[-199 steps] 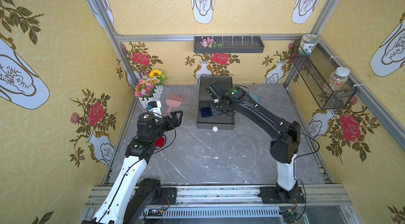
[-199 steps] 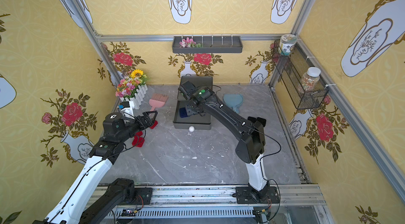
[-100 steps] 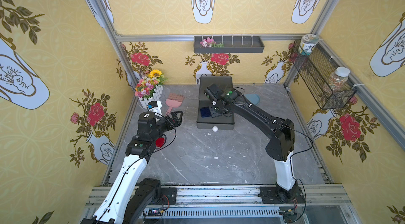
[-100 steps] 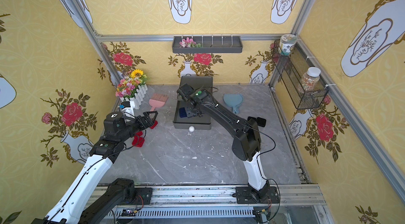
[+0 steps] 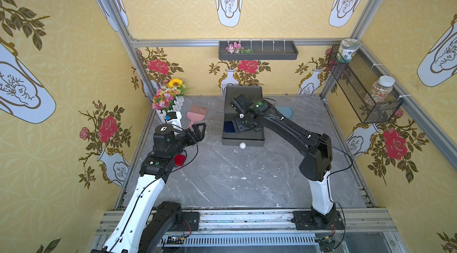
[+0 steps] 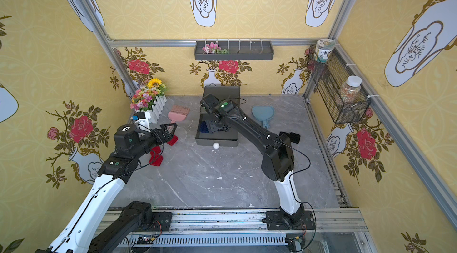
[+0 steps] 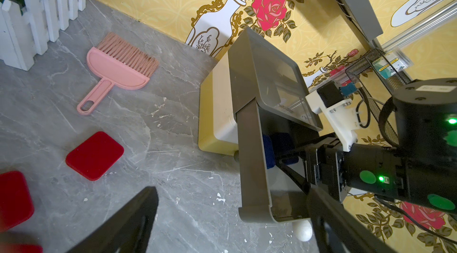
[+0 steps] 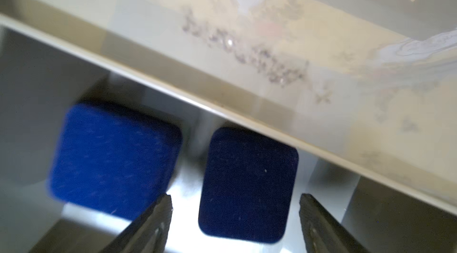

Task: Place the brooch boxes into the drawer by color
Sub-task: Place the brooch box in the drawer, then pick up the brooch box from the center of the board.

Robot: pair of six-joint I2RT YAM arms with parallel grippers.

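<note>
Two blue brooch boxes (image 8: 116, 160) lie inside the open grey drawer (image 5: 243, 141); red boxes (image 7: 94, 155) outside.

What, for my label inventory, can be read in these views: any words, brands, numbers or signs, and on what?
No text reads clearly.
Paper label on the round lidded jar: print too small to read.
Dark marks on the translucent top of the grey plastic drawer chest: blurred, unreadable.
White emblem on the left arm's black wrist housing: a logo shape, no letters.
</note>
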